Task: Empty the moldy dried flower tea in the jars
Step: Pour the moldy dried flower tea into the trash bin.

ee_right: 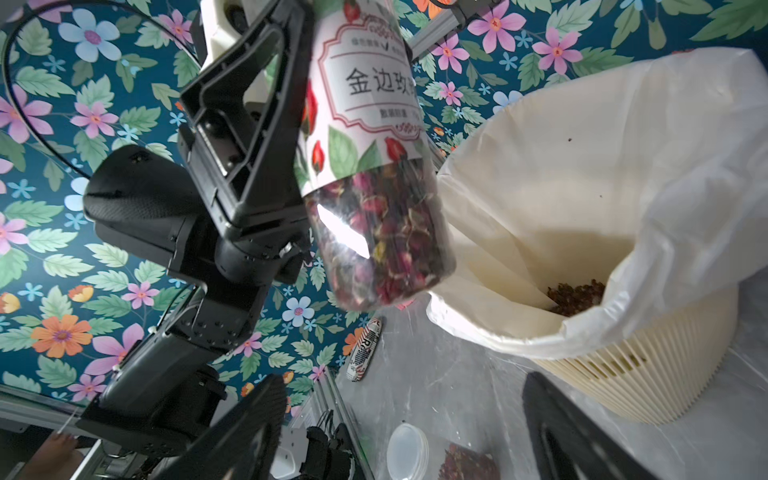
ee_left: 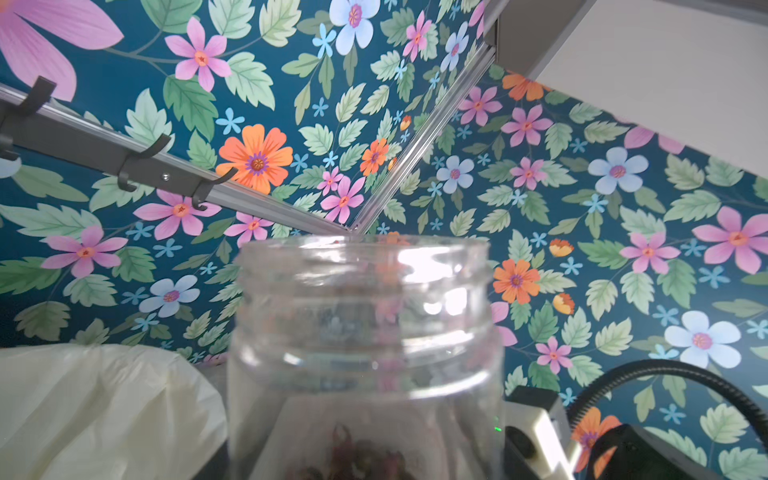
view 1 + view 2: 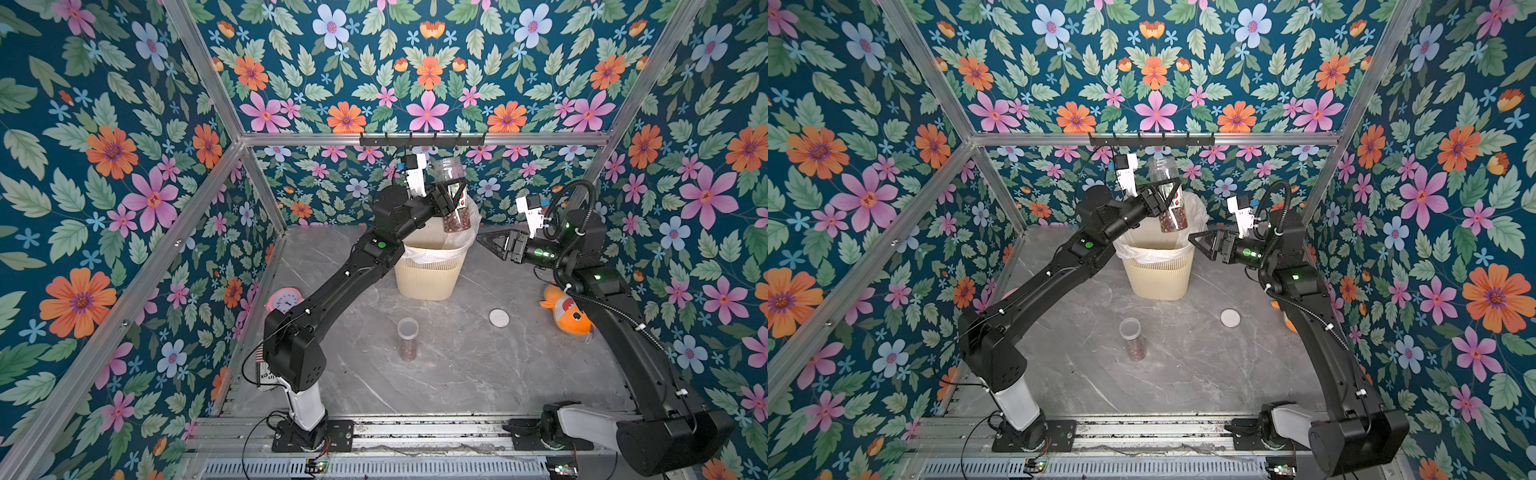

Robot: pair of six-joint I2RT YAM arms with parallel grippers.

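Though the left gripper (image 3: 455, 192) clamps the wider jar (image 3: 448, 169) mouth-up at the bin (image 3: 428, 282) in both top views, the right gripper (image 3: 484, 241) gapes empty and the narrower jar (image 3: 407, 338) waits, unemptied. The left wrist view shows the held jar lidless; the right wrist view shows its tea (image 1: 386, 232) unpoured, with some crumbs (image 1: 575, 297) already binned.

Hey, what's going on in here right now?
The left gripper holds the wide jar raised by the bin, lid off and mouth up, with tea in its bottom. Its white lid lies on the table. The right gripper is open and empty. The narrow jar stands with its lid on.
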